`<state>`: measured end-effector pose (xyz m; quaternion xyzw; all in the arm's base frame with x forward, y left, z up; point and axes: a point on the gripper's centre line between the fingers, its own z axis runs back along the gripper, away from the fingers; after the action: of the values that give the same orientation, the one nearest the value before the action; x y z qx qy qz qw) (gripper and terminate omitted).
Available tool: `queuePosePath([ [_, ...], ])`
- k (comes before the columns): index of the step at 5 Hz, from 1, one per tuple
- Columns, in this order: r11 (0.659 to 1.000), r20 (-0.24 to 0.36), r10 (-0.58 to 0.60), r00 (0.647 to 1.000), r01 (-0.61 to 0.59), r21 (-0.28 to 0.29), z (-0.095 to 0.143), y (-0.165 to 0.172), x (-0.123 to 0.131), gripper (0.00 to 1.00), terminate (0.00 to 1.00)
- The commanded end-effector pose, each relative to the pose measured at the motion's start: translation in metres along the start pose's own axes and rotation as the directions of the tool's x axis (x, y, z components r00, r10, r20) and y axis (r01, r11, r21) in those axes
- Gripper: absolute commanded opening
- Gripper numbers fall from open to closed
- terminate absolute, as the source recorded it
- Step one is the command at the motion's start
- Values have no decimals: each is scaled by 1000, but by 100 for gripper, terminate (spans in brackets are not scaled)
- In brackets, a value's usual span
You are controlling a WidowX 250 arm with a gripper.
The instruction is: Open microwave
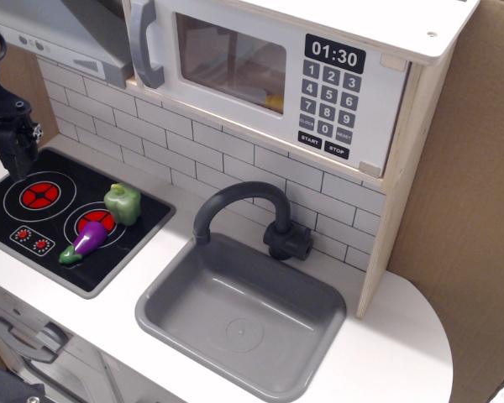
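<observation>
White toy kitchen counter [403,353] with grey sink [244,319], black stovetop [34,227] carrying green pepper [123,203] and purple eggplant [86,243]. Up top, microwave [294,75], door shut, grey handle [144,42] at left. Far left above stovetop, black gripper [18,155]; finger spread impossible to tell.

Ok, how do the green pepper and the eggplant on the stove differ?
The pepper is green, blocky and stands upright; the eggplant is purple with a green cap, long and thin, and lies on its side. The pepper sits at the back edge of the right burner, the eggplant at its front edge. Both are toy vegetables on the black stove, apart from the gripper.
</observation>
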<state>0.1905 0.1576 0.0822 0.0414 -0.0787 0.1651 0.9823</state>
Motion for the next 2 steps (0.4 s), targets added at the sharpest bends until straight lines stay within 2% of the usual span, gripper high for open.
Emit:
queuePosePath([
  [1,1000,0,0,1000,0,0,0,0,0,100,0],
  [2,984,76,-176,982,178,-20,14,-8,31,100,0],
])
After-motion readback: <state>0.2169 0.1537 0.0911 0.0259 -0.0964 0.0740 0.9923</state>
